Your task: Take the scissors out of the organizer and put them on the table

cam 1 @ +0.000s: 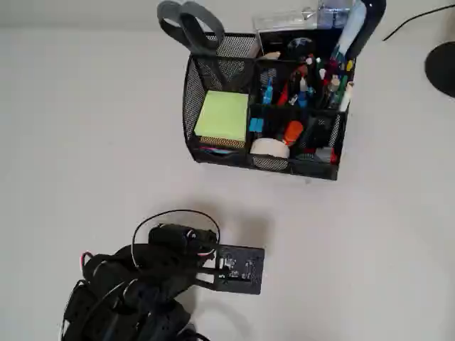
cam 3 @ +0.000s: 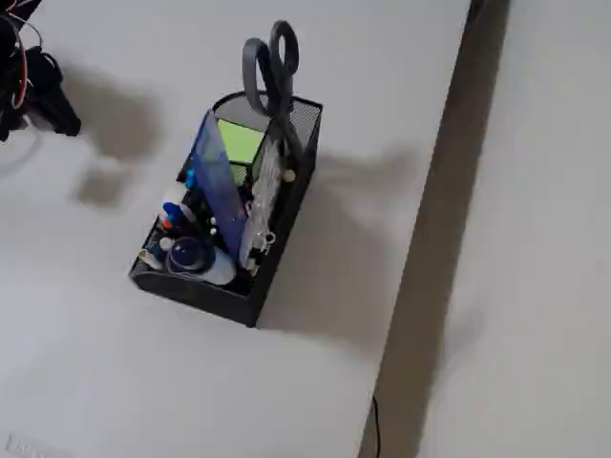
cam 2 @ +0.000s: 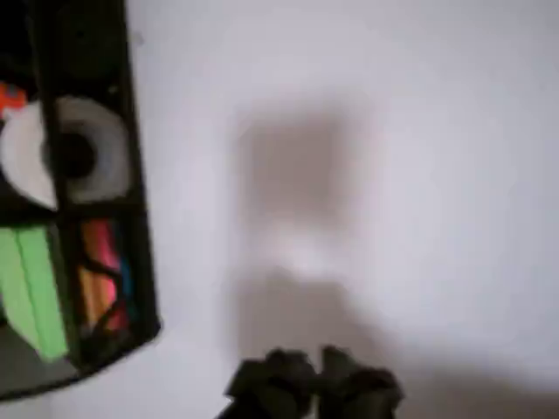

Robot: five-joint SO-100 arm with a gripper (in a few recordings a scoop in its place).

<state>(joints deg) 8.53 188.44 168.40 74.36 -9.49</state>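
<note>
The gripper (cam 2: 314, 384) hangs over bare table (cam 1: 85, 142) with jaws seemingly pressed together, well short of the organizer (cam 1: 213, 158), so it should spread them, rise over the mesh and meet the scissors (cam 1: 192, 25) standing handles-up at the far corner.

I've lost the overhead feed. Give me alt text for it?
The scissors stand handles-up in the back left corner of the organizer, untouched. The black arm sits low on the table, well short of it.
</note>
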